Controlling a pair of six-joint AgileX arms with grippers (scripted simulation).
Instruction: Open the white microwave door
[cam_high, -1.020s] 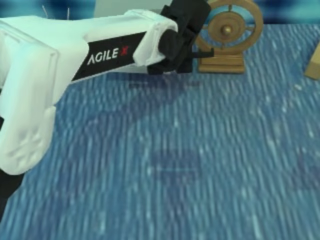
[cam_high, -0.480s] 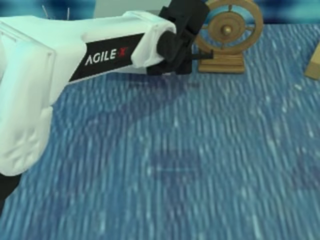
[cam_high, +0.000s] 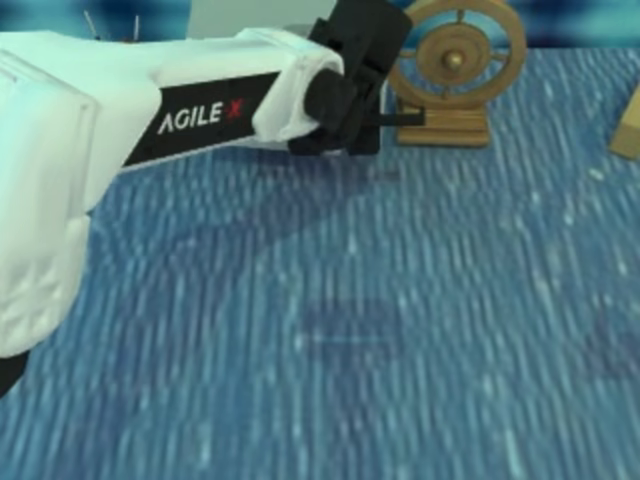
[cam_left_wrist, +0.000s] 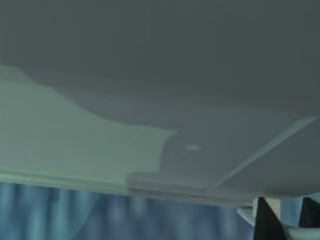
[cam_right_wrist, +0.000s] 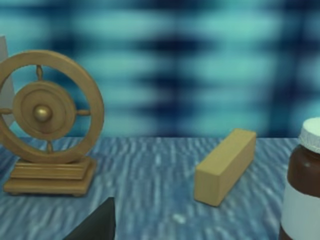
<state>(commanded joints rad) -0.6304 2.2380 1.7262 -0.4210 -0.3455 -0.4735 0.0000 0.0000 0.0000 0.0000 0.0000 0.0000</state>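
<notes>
My left gripper (cam_high: 385, 75) is at the back of the table (cam_high: 400, 330), near the middle, right against the white microwave door (cam_left_wrist: 165, 65). I cannot tell how wide it is.

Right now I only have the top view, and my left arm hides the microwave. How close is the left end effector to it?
Observer: Very close. A pale panel of the microwave fills the left wrist view, with the left end effector right at it.
Operator: Is there anything off my right edge?
Observer: A brown jar with a white lid stands near the wooden block.
Operator: And the right arm?
Observer: Only a dark tip of the right end effector shows in its wrist view, which faces the wooden wheel.
</notes>
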